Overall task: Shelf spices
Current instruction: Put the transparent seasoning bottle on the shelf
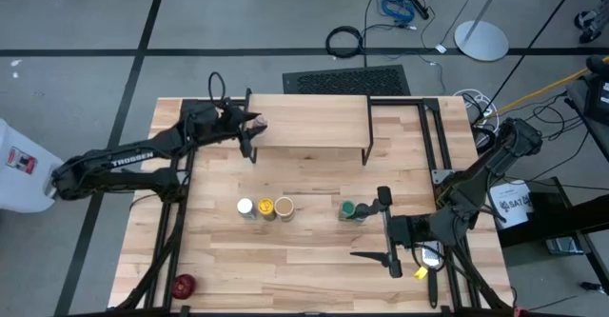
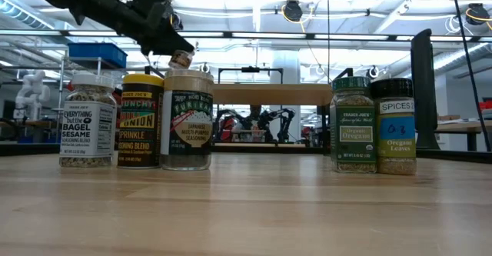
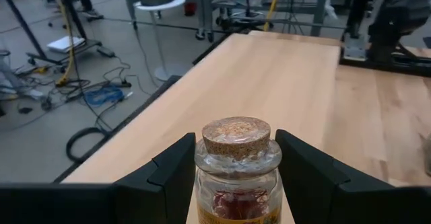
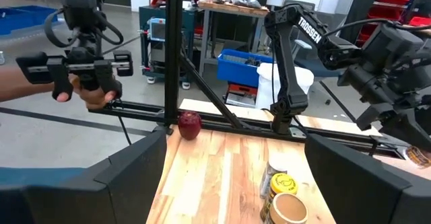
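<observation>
A small clear glass jar [image 3: 237, 177] with a cork stopper and reddish contents sits clamped between the two fingers of the left hand [image 3: 236, 177], held upright in the air over the near left end of the shelf [image 1: 311, 122], whose bare light wood plank stretches away ahead of that hand on thin black legs. Nearer the desk's front edge than the left hand, five more spice jars stand upright on the desk [image 1: 304, 260]: a group of three, a white-capped clear jar [image 2: 88, 121] of sesame seasoning, a yellow-lidded dark jar [image 2: 142, 121] just beside it, and a tan-capped jar [image 2: 187, 120] of pale seasoning touching the yellow one; then, apart from these, a pair standing close together, a green-lidded jar [image 2: 354, 124] and a dark-lidded jar [image 2: 396, 125], both filled with greenish dried leaves. The right hand [image 1: 387, 227] hangs with its fingers spread wide and nothing between them, the green-lidded jar far below on the desk. A small red round object [image 1: 184, 284] lies at the desk's near left corner, far from both hands. Beyond the desk, a person's hand [image 4: 87, 89] grips a black control handle [image 4: 77, 62].
</observation>
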Controlling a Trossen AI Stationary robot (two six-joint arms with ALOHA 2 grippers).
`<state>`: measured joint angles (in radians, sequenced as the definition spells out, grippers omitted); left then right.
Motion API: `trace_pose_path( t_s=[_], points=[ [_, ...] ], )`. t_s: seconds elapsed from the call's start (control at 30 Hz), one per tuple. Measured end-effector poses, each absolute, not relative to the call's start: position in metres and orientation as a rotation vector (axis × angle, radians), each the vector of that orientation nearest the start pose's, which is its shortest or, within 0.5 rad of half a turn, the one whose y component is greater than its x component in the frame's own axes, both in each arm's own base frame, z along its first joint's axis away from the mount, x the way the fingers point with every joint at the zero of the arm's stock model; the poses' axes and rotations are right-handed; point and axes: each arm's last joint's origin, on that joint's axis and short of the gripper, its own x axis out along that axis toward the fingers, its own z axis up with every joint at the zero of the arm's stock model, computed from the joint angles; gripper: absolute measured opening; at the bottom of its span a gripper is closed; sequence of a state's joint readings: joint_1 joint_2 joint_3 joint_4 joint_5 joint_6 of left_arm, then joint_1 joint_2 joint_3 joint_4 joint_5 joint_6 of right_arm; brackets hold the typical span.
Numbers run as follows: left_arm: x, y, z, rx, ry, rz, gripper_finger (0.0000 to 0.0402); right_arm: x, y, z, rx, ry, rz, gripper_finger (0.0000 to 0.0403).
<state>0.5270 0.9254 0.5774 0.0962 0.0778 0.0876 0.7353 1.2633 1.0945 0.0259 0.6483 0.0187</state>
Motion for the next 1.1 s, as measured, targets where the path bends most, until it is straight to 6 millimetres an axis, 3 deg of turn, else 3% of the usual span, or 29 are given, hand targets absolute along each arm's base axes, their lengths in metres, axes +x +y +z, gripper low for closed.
trace_pose_path(
  t_s=[0.5,1.1],
  points=[
    [0.185,0.118,0.245,-0.024,0.352,0.474,0.0191,0.221,0.177,0.36,-0.071,0.113,0.111,0.0341],
    [0.187,0.117,0.244,-0.031,0.349,0.423,0.0191,0.221,0.177,0.36,-0.072,0.113,0.111,0.0341]
  ],
)
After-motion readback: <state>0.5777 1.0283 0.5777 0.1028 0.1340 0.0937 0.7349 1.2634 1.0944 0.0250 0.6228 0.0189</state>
